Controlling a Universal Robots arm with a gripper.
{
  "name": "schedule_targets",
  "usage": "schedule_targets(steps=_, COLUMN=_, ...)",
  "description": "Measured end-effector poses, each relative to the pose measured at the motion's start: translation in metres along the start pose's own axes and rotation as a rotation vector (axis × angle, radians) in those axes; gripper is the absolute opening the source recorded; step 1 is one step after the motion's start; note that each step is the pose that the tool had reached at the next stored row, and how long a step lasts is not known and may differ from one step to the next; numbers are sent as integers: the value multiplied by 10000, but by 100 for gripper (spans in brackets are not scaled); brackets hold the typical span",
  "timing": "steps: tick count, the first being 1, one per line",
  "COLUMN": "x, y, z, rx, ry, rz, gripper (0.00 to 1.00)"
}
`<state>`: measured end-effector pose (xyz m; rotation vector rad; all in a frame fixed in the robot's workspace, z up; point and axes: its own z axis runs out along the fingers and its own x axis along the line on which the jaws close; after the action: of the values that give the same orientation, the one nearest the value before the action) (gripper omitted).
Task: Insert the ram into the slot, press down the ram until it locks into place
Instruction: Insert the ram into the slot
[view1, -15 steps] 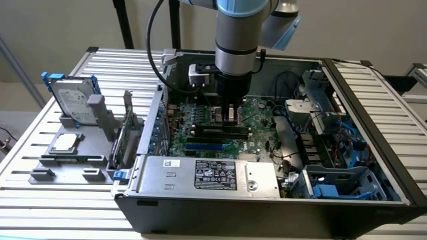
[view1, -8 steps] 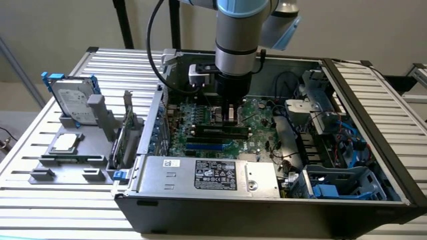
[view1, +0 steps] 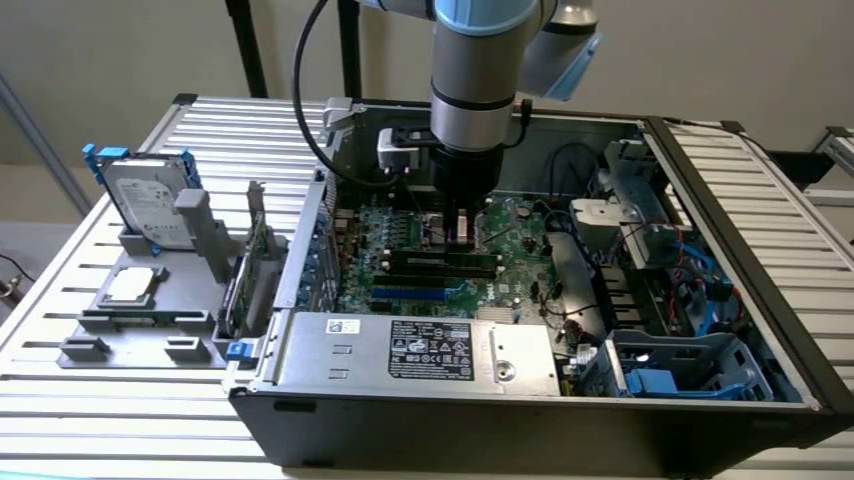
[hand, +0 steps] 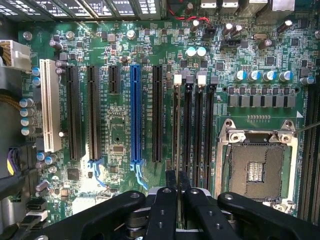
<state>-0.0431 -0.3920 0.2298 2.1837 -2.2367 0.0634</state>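
Nearest to us in the exterior view sits a silver power supply (view1: 414, 350), set along the near wall of the open computer case (view1: 534, 430), which rests on the slatted counter (view1: 107, 430). Beyond it we see the robot arm (view1: 474, 90) reaching straight down over the green motherboard (hand: 120, 130), with the gripper (hand: 178, 176) low above a row of four black memory sockets. Its jaws are drawn close together and pinch the ram (hand: 178, 130), so that in the wrist view we look along its thin top edge. We see the ram lined up over the slot (hand: 177, 80), the outermost socket of the row, on the side away from the silver CPU socket (hand: 257, 160) and toward the blue slot (hand: 135, 115). Whether it is fully seated we cannot tell. Three neighbouring sockets (hand: 200, 130) run parallel just beside it. On the exterior view's left, a grey fixture (view1: 147, 325) on the counter carries an upright hard drive (view1: 147, 205).
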Motion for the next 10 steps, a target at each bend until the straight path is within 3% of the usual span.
schedule_targets(steps=10, x=-4, y=-1, z=7, rx=-5, ry=-3, rz=83, gripper=13)
